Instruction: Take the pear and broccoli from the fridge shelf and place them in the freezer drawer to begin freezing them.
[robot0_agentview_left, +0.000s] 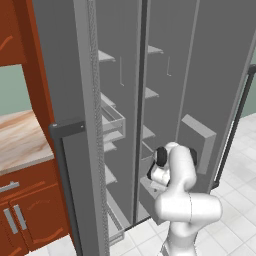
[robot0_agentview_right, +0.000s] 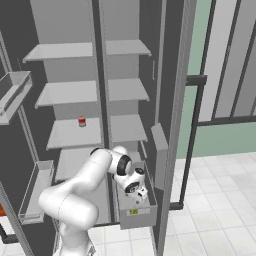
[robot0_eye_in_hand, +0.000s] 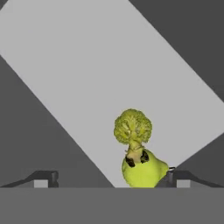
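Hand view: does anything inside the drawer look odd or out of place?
Yes. The broccoli appears to sit against the pear, its stalk meeting the fruit's top, not lying apart on the pale floor of the freezer drawer. The open end effector holds neither. The drawer shows no spill or damage.

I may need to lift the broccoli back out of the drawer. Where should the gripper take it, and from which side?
Probably by the crown, from above. In the hand view the broccoli lies on the freezer drawer floor with its stalk end against the pear, so the stalk is crowded. The lumpy crown stands free on its other sides. The open gripper already looks down into the drawer.
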